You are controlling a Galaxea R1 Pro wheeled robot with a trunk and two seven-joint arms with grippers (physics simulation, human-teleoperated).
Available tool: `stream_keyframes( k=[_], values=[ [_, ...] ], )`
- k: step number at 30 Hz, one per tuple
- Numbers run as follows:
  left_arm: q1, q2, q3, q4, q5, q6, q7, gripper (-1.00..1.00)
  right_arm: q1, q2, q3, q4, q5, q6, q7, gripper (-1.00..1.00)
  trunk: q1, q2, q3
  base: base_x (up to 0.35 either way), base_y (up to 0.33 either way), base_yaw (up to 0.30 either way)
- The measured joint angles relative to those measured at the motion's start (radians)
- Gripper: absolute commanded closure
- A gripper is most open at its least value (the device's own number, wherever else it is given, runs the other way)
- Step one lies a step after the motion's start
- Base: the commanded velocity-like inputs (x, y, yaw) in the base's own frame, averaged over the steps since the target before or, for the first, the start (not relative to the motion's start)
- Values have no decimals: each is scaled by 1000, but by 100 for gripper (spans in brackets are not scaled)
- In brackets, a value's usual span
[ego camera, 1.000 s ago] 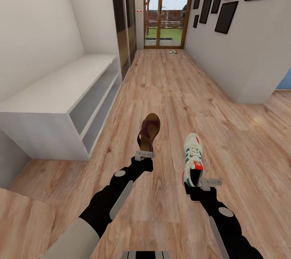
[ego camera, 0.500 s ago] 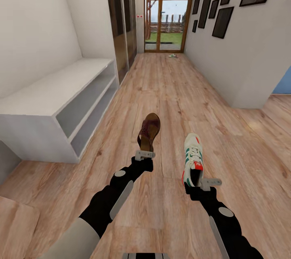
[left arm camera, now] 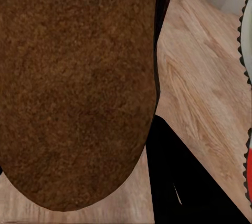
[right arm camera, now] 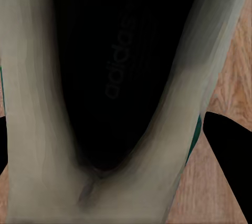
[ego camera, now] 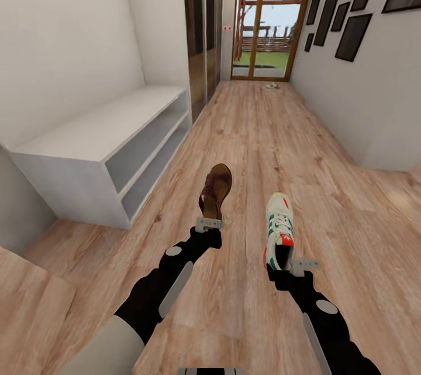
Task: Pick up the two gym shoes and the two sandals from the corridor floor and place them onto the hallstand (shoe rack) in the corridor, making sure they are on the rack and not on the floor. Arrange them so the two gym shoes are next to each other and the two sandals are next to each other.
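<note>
Hallstand (ego camera: pixel 99 129) shelves bare | sandal (ego camera: pixel 215 191) left-held | gym shoe (ego camera: pixel 279 229) right-held

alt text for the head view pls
Robot's left gripper holds a brown sandal and its right gripper a white gym shoe above a wood corridor floor. A low white shoe rack stands along the left wall; glass doors end the corridor.
</note>
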State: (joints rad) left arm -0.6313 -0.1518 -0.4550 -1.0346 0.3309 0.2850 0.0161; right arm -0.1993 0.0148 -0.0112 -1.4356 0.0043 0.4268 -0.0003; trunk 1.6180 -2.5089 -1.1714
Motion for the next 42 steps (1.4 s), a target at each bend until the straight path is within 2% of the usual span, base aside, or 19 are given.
stream_keyframes(
  k=[27, 42],
  values=[
    [0, 3, 2, 2, 0, 2, 1, 100, 0, 2, 0, 2, 0, 0, 0, 100, 0, 0, 7, 0, 0, 288],
    [0, 4, 1, 2, 1, 1, 1, 100, 0, 2, 0, 2, -3, 0, 0, 100, 0, 0, 18, -20, -20, 284]
  ],
)
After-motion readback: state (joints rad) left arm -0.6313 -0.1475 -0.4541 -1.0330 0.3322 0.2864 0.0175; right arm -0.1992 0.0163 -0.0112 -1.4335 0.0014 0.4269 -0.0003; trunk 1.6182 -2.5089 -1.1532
